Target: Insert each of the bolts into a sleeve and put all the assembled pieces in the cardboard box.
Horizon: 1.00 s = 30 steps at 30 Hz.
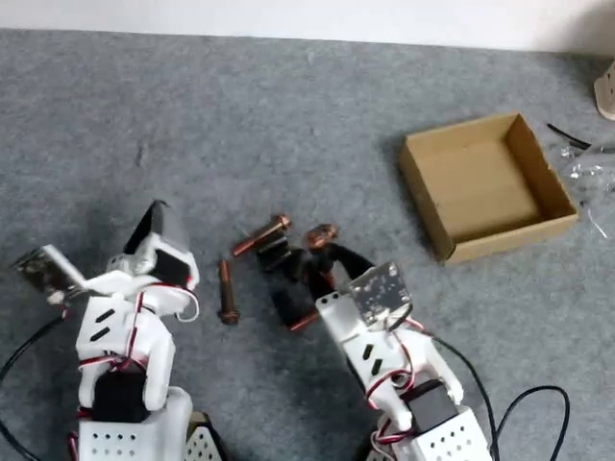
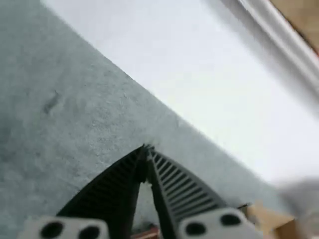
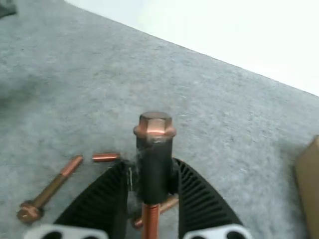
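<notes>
My right gripper (image 1: 323, 266) (image 3: 151, 167) is shut on a black sleeve (image 3: 155, 169) with a copper bolt through it. The bolt head (image 3: 154, 125) (image 1: 322, 234) sticks out past the fingertips, and the shaft end pokes out behind. Three loose copper bolts (image 1: 261, 235) (image 1: 227, 291) lie on the grey carpet near it, with loose black sleeves (image 1: 275, 255) (image 1: 288, 305) close by. Three loose bolts lie in the right wrist view. My left gripper (image 1: 154, 223) (image 2: 147, 149) is shut on nothing, left of the bolts. The cardboard box (image 1: 423, 182) stands open at the right.
Clear plastic scraps and a black wire (image 1: 579, 158) lie right of the box. A pale floor strip (image 1: 307, 17) borders the carpet's far edge. Black cables (image 1: 524, 399) trail from the arm bases at the front. A box corner (image 2: 271, 224) is in the left wrist view.
</notes>
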### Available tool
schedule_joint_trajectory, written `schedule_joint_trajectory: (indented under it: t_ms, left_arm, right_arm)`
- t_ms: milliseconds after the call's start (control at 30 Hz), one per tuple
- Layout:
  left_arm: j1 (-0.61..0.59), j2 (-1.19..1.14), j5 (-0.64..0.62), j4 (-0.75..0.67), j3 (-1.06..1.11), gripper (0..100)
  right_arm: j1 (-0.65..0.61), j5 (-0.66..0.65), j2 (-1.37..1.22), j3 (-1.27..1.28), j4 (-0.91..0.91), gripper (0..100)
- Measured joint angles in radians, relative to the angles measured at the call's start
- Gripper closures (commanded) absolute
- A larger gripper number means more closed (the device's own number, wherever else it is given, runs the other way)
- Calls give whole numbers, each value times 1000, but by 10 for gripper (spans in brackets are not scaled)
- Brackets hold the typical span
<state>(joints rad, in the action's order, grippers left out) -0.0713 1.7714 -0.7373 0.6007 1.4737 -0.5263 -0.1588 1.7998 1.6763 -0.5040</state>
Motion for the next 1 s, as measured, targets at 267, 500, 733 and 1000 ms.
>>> schedule_joint_trajectory:
  t_ms: [267, 500, 733, 1000]
  left_arm:
    - [12, -3, 287, 58, 75, 995]
    - [18, -5, 740, 58, 164, 995]
    - [40, -5, 822, 58, 169, 995]
    - [52, -5, 827, 58, 173, 995]
  right_arm:
    - [218, 95, 0, 0, 54, 994]
    - [442, 118, 0, 0, 72, 994]
    - [445, 135, -124, -15, 115, 994]
    - [451, 365, -816, -497, 115, 994]
